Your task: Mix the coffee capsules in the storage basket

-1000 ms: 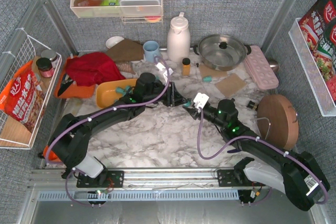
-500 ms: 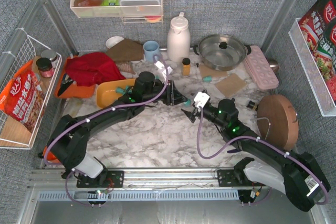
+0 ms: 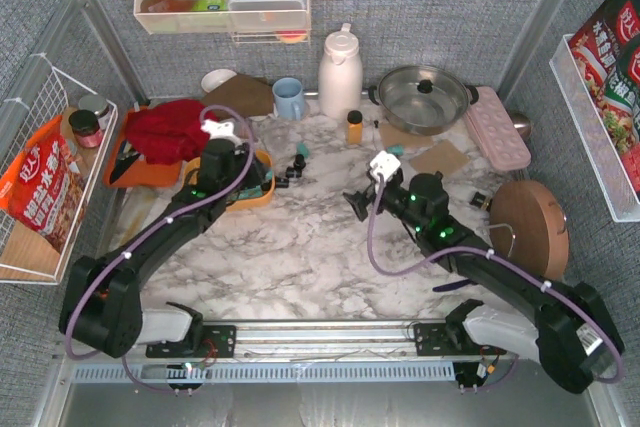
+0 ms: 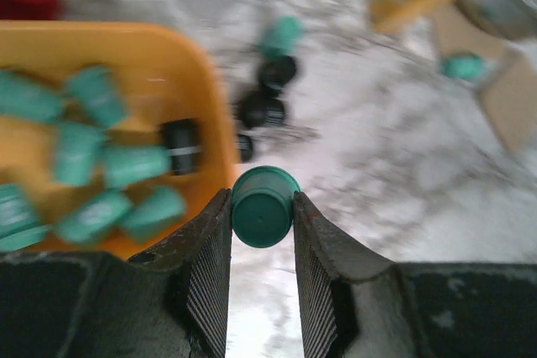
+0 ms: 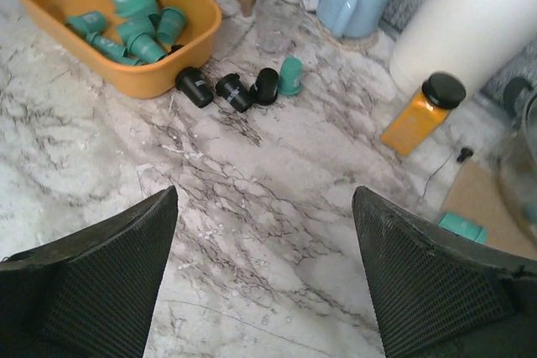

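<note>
**Finding:** The left fingers [image 4: 220, 241] are clamping one teal capsule [image 4: 263, 215] by its sides. It is hanging over the inside of the orange storage basket [image 4: 214, 123]. The basket is sitting toward the far-left corner of the counter [image 3: 300, 247], carrying teal pods and one black. The right fingers [image 5: 126, 249] are gaping wide and holding nothing, near mid-counter.

**Risk:**
- A release from here is likely sending the pod into the basket, not joining the three black capsules [image 5: 233, 91] and the loose teal one [image 5: 290, 75] lying by the basket's outer wall.
- The pod's tapered sides are inviting slip.
- A low pass is risking a knock on the rim.
</note>
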Robot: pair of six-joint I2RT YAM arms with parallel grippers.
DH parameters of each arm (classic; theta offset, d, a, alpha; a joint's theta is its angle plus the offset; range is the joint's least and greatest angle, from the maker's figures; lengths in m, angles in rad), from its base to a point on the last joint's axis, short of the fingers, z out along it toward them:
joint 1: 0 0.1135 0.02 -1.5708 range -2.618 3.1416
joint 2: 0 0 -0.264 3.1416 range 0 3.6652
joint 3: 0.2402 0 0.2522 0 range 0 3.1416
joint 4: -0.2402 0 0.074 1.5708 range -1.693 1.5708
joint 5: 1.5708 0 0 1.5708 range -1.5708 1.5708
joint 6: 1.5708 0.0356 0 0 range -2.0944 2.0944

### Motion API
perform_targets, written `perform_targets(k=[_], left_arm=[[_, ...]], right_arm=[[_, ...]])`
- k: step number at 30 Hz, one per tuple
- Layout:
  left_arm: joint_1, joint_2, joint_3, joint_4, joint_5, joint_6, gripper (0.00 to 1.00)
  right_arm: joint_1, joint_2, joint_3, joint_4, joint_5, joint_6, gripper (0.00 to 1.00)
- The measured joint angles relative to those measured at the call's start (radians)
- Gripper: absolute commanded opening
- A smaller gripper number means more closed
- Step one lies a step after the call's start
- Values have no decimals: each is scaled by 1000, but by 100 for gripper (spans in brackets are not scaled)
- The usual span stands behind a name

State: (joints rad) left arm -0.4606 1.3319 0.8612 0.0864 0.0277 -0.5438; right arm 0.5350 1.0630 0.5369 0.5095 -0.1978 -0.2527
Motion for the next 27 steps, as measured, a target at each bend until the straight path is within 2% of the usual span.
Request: perform_targets(k=[4,7,14,18,22,27], left_arm=[[74,-29,-72,-5,-142,-6,35],[103,-18,-95,-4,-232,-6,45],[126,-24,-133,17,-356,-20,97],[127,-102,-134,15,-387,-15,99],[127,-211,-105,-36,-389,23,99],[127,-343,-54,-116,-316,82,99]], right_arm=[[0,95,106,-82,75,137,86],[0,186,181,-132,138,255,80],[2,483,420,-263,252,540,66],[18,663,570,-316,270,655,61],[47,820,712,-342,282,713,60],[77,997,891,-385,315,740,60]])
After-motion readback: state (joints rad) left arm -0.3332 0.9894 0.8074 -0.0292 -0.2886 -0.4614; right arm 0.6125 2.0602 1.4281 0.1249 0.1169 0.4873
